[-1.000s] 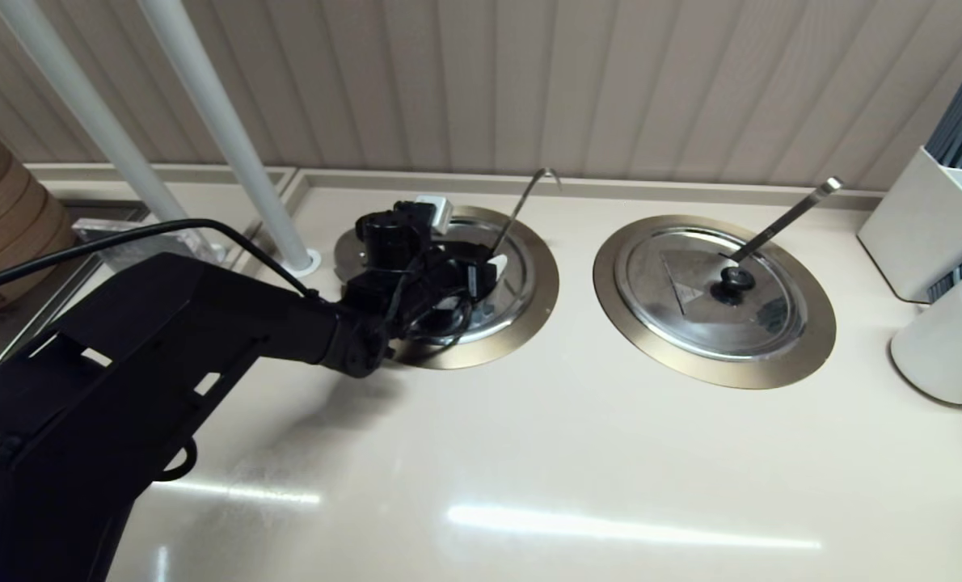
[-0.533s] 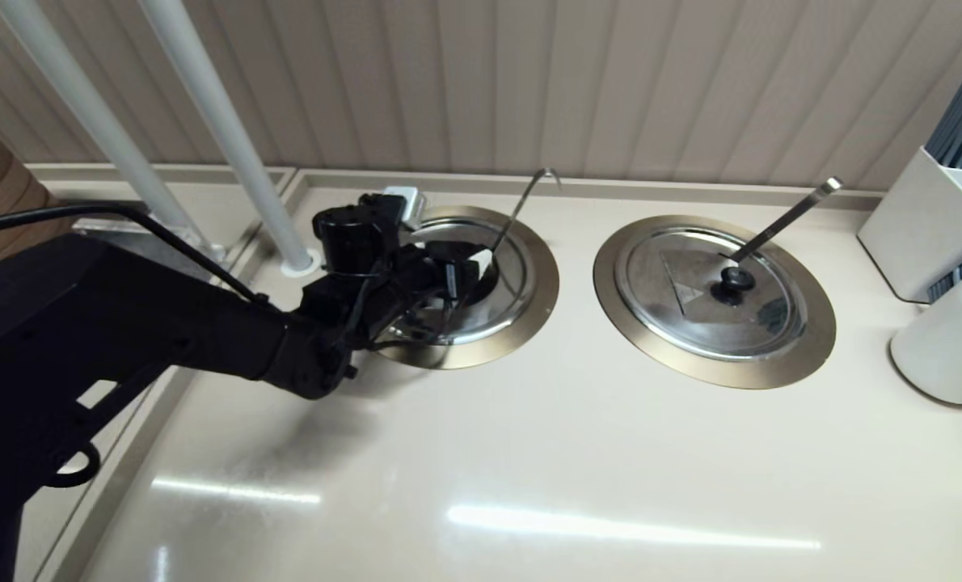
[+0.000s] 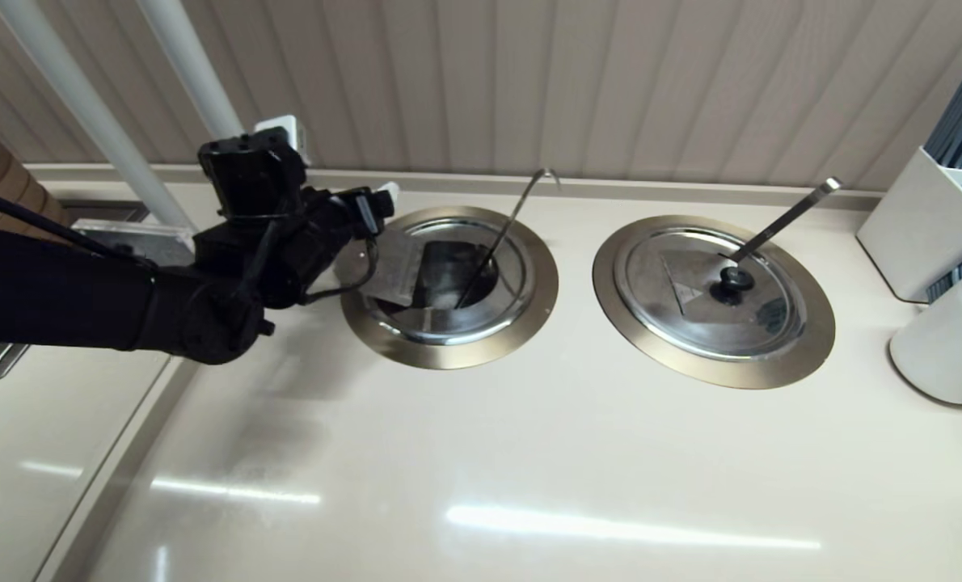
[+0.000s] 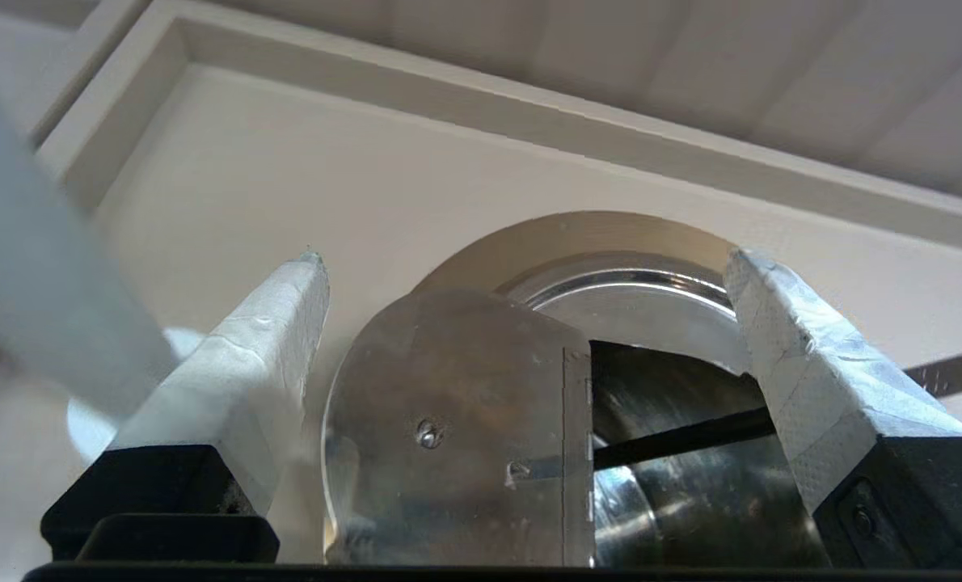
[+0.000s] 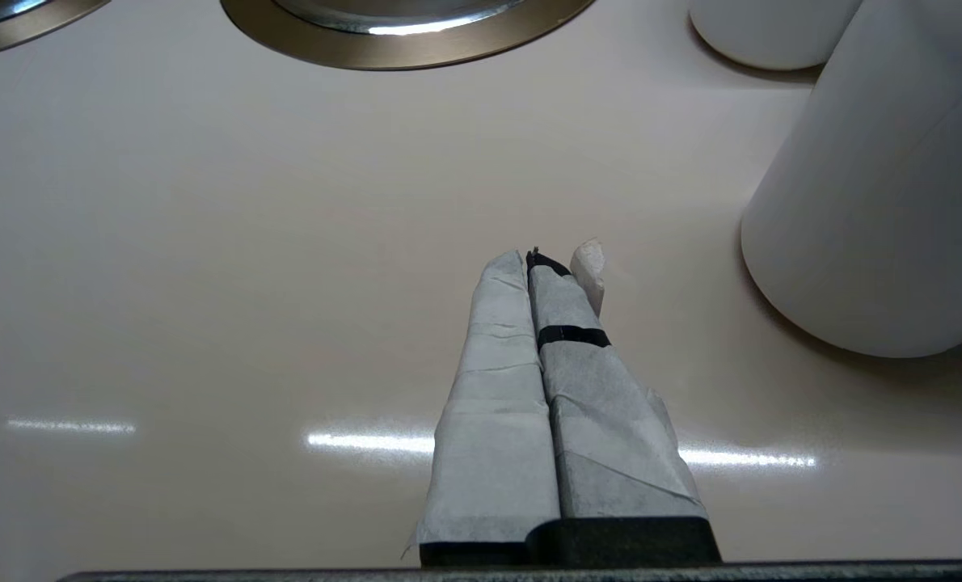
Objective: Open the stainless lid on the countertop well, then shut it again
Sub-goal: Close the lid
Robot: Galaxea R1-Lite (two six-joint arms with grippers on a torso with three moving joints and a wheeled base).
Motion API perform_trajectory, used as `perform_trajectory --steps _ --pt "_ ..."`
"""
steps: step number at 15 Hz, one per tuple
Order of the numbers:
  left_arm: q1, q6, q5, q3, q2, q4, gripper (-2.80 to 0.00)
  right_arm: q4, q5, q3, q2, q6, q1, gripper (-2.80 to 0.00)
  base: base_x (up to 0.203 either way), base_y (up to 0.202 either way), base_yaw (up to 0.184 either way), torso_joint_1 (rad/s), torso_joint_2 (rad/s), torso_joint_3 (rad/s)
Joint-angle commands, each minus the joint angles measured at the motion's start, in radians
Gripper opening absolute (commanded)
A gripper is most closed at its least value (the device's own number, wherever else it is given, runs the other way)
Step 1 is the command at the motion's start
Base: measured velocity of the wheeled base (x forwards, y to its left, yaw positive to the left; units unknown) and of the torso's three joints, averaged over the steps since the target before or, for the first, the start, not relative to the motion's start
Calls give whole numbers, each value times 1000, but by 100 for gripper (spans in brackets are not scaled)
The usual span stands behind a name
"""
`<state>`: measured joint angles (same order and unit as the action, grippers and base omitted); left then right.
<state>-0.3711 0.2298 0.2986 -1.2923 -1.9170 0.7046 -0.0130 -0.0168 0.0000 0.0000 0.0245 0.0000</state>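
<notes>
Stainless lid point(image 3: 400, 271) folded back over the left half of the countertop well point(image 3: 449, 356), the other half open and dark, with the thin hooked ladle handle point(image 3: 521, 206) sticking out toward the wall. Left gripper point(image 4: 525, 257) just beside the well on its left, fingers spread wide, pinching nothing, not touching the lid. Right gripper point(image 5: 542, 259) low over the countertop point(image 5: 206, 242) near a white pot point(image 5: 877, 202), fingers pressed together.

The left arm reached in from the left, its left gripper point(image 3: 368, 206) held above the left rim of the countertop well point(image 3: 529, 311), taped fingers point(image 4: 238, 364) spread wide. The right gripper point(image 5: 550, 271) hung near a white pot, fingers pressed together
</notes>
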Motion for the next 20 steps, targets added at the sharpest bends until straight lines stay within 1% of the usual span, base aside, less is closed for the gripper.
perform_trajectory --steps 1,2,4,6,8,9,10,13,16,17,20 --pt "5 75 12 -9 80 -69 0 -2 0 5 0 0 0 -280 0 0 0 0 0 0" --pt "5 144 13 -5 114 -113 0 -1 0 5 0 0 0 -280 0 0 0 0 0 0" --pt "7 196 13 -20 156 -273 0 -1 0 5 0 0 0 -280 0 0 0 0 0 0" --pt "9 288 6 -51 185 -418 0 -1 0 5 0 0 0 -280 0 0 0 0 0 0" --pt "14 295 -24 -58 183 -529 0 -1 0 5 0 0 0 -280 0 0 0 0 0 0" --pt "30 295 -58 -69 177 -593 0 -1 0 5 0 0 -1 -280 0 0 0 0 0 0" --pt "45 295 -101 -72 164 -613 0 -1 0 5 0 0 0 -280 0 0 0 0 0 0" --pt "70 295 -157 -58 105 -614 0 -1 0 5 0 0 0 -280 0 0 0 0 0 0" --pt "95 302 -295 -39 101 -611 0 -1 0 5 0 0 0 -280 0 0 0 0 0 0" --pt "100 302 -313 -27 97 -591 0 -1 0 5 0 0 0 -280 0 0 0 0 0 0" --pt "126 299 -325 4 73 -474 0 -1 0 5 0 0 0 -280 0 0 0 0 0 0"
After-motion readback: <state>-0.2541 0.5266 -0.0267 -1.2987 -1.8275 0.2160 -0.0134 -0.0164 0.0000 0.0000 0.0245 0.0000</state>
